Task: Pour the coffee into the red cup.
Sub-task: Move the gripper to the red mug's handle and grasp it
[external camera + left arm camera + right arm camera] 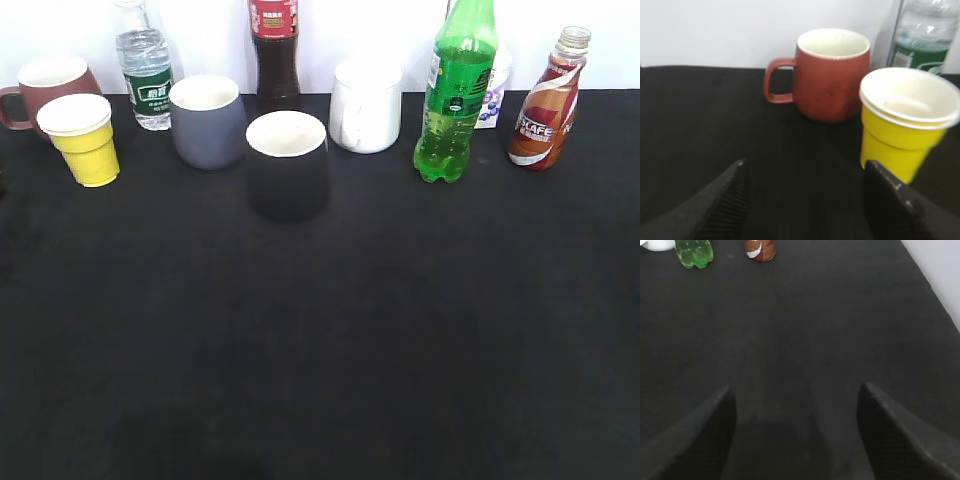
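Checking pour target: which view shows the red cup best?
Left wrist view: the red cup sits close, handle and white interior clear. The exterior view shows it small at the far left, partly behind the yellow cup. Right wrist view misses it.

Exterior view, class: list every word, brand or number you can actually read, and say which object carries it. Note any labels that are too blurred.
"SCAFE": part of the brand, on the coffee bottle label at far right.
Water bottle green label: white characters, too blurred to read.
Cola bottle red label: small print, unreadable.
Green soda bottle label: unreadable.
White carton behind it: purple print, unreadable.
The cups carry no text.
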